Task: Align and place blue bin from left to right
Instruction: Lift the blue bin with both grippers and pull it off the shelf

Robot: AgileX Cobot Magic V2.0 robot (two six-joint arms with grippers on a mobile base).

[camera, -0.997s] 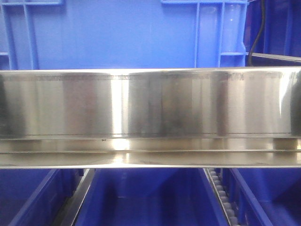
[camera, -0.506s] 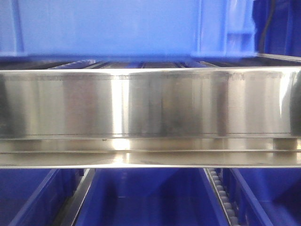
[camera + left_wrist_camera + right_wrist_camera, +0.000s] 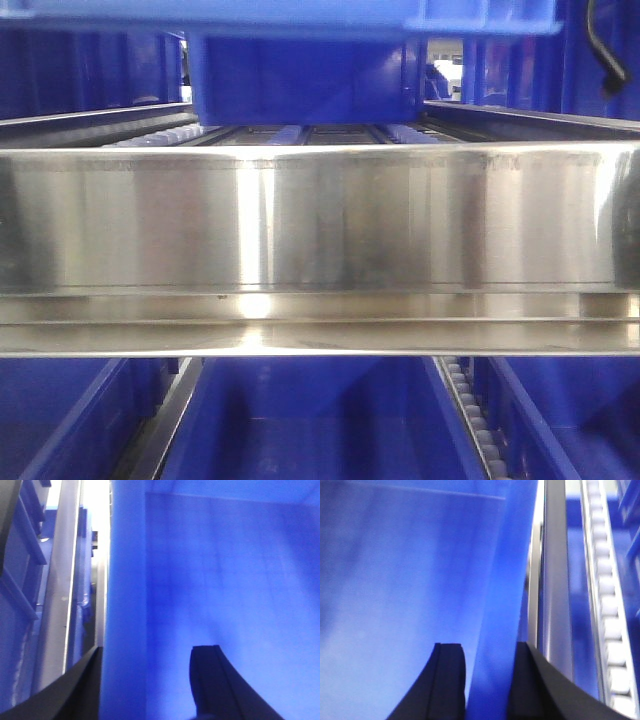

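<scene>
Lifting is what just happened. A moment ago the blue bin (image 3: 300, 15) sat low on the shelf and filled the top of the front view. Now only its bottom edge shows along the very top. It hangs in the air above the shelf and touches nothing below it. So the pick-up part looks done. I think the next job is to carry the bin to the right and set it down straight.

Under it, the shiny steel rail (image 3: 320, 220) runs across. Behind the rail the roller tracks (image 3: 165, 135) can now be seen, with another bin (image 3: 300, 80) farther back.

The left gripper (image 3: 150, 650) is closed on the bin's left wall, one finger on each side. The right gripper (image 3: 485, 647) pinches the right wall the same way.
</scene>
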